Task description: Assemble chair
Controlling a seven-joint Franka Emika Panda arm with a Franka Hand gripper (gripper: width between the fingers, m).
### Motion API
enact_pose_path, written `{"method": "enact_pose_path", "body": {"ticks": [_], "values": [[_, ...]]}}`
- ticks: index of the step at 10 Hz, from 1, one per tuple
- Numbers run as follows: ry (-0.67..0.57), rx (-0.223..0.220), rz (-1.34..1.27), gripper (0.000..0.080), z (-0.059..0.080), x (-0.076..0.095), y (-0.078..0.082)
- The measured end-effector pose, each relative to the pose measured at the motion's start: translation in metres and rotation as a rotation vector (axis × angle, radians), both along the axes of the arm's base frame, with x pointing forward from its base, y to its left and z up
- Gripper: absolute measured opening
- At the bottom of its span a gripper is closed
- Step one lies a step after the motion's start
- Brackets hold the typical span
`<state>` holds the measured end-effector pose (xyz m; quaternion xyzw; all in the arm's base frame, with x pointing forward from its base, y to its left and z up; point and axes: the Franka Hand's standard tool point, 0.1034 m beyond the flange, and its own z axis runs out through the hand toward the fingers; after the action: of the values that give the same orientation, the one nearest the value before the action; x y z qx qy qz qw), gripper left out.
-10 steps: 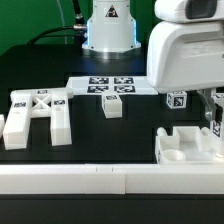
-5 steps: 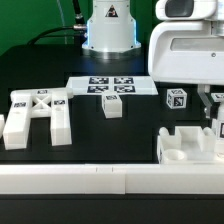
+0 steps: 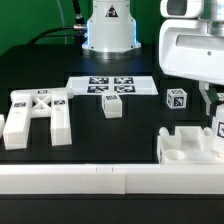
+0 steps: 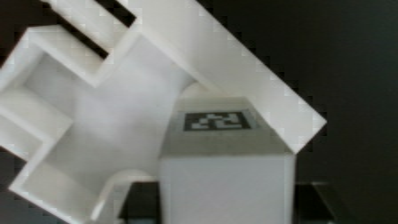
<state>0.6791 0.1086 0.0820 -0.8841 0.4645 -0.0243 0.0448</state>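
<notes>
In the wrist view my gripper (image 4: 226,203) is shut on a white chair leg (image 4: 222,160) that carries a square tag on its side face. A dark fingertip (image 4: 150,198) presses against each side of it. Just beyond the leg lies the white seat block (image 4: 89,110) with its open recesses. In the exterior view the gripper (image 3: 216,112) hangs at the far right edge. The tagged leg (image 3: 219,127) stands over the seat block (image 3: 188,147). The H-shaped piece (image 3: 36,113) lies at the exterior view's left.
A short white peg block (image 3: 112,107) stands mid-table in front of the marker board (image 3: 112,85). A small tagged cube (image 3: 176,98) sits behind the seat block. A long white rail (image 3: 100,181) runs along the front edge. The robot base (image 3: 108,30) is at the back.
The wrist has turned, carrying the leg with it. The tagged cube behind the seat block now shows fully. The grip has not changed.
</notes>
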Motion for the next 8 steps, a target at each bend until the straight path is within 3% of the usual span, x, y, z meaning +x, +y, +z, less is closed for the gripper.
{"method": "enact_pose_path", "body": {"ticks": [1, 2, 3, 4, 8], "values": [[0.000, 0.002, -0.006, 0.0399, 0.000, 0.000, 0.000], [0.000, 0.001, 0.007, 0.0399, 0.000, 0.000, 0.001], [-0.002, -0.002, 0.041, 0.0535, 0.000, 0.000, 0.001], [-0.004, -0.005, 0.080, 0.0614, 0.000, 0.000, 0.002], [-0.029, -0.038, 0.477, 0.0648, -0.001, -0.003, 0.011]]}}
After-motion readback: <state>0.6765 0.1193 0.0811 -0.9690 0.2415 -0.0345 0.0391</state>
